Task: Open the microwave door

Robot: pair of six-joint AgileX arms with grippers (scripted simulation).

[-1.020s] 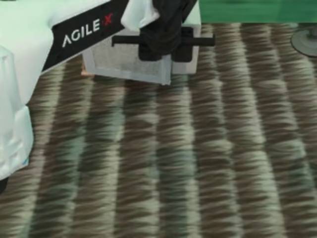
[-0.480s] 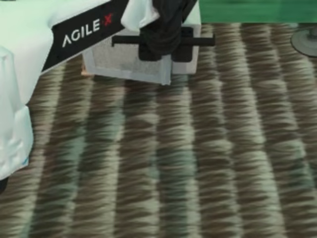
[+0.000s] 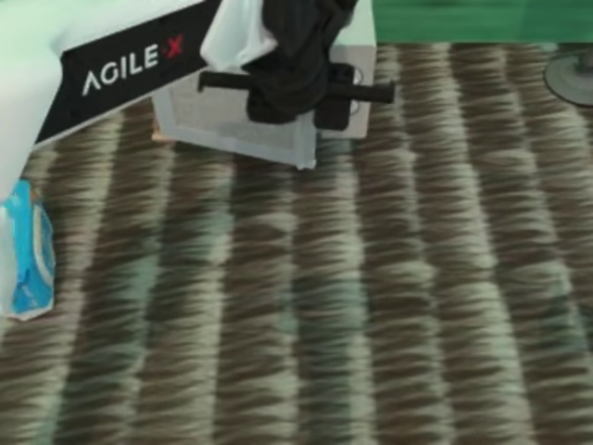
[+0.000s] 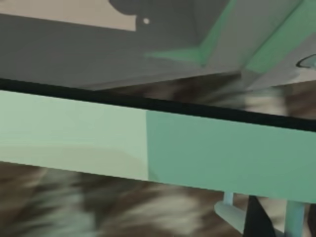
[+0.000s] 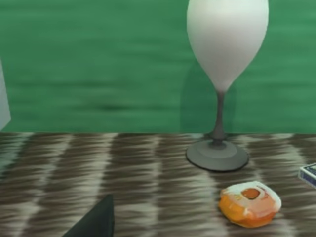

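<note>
The striped table [image 3: 371, 306] carries the microwave [image 3: 357, 42] at its far edge, left of centre. The microwave door [image 3: 232, 120], upright, stands a little out toward the table's near side at its right edge, hinged at the left. My left arm reaches across it; the left gripper [image 3: 296, 88] sits at the door's right edge, though whether its fingers grip I cannot tell. A goblet [image 5: 224, 74] stands beside an orange packet [image 5: 249, 203].
</note>
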